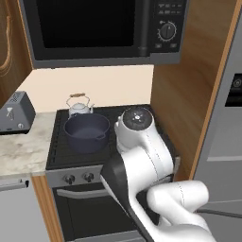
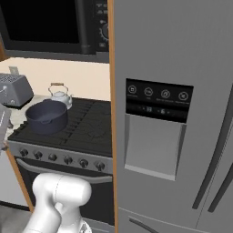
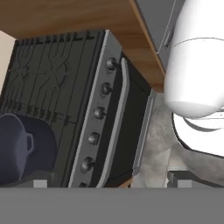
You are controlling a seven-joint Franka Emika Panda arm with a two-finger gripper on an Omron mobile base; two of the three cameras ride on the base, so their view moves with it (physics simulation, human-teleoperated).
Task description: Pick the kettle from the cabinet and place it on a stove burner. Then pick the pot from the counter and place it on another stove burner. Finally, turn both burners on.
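A: Where does the pot (image 1: 87,133) sit?

B: It sits on the front left burner of the black stove (image 1: 108,142). In the right base view the pot (image 2: 47,116) stands on the grate near the front edge, above the row of knobs (image 2: 68,159).

A: And the kettle (image 1: 79,107)?

B: It stands on the rear left burner, just behind the pot, upright, with its arched handle and brown bar on top. From the right base view the kettle (image 2: 60,96) shows behind and slightly to the right of the pot, close to the beige wall.

A: What of the gripper (image 3: 111,183)?

B: In the hand view its two finger tips (image 3: 40,183) show at the bottom, set wide apart with nothing between them; the jaws stand fully open and hold nothing. That view looks across the stove front: the knobs (image 3: 97,126) run in a line, the pot's (image 3: 17,148) rim and one loop handle show at the lower left.

A: What else is around?

B: A grey toaster (image 1: 15,113) rests on the marble counter (image 1: 26,149) left of the stove, a black microwave (image 1: 101,29) hangs above, and a grey refrigerator (image 2: 173,118) stands to the right.
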